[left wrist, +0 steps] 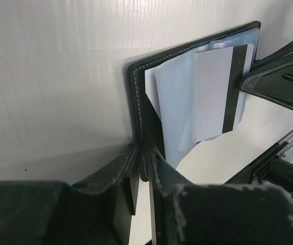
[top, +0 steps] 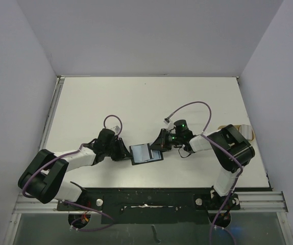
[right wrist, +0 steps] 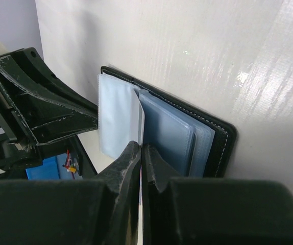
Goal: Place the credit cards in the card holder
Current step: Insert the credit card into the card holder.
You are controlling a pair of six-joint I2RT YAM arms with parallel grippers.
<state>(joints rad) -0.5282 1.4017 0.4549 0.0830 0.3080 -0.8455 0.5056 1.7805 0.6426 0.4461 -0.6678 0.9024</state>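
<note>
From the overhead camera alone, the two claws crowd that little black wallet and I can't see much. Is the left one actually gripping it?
Observer: Yes. The left wrist view shows the left gripper pinched on the stitched black cover edge of the card holder.
Visitor: And the other claw?
Observer: Its own wrist camera shows the right gripper shut on the thin edge of a credit card, between the clear plastic sleeves.
Visitor: Any marking on that card?
Observer: In the left wrist view, a dark stripe runs along one side of it.
</note>
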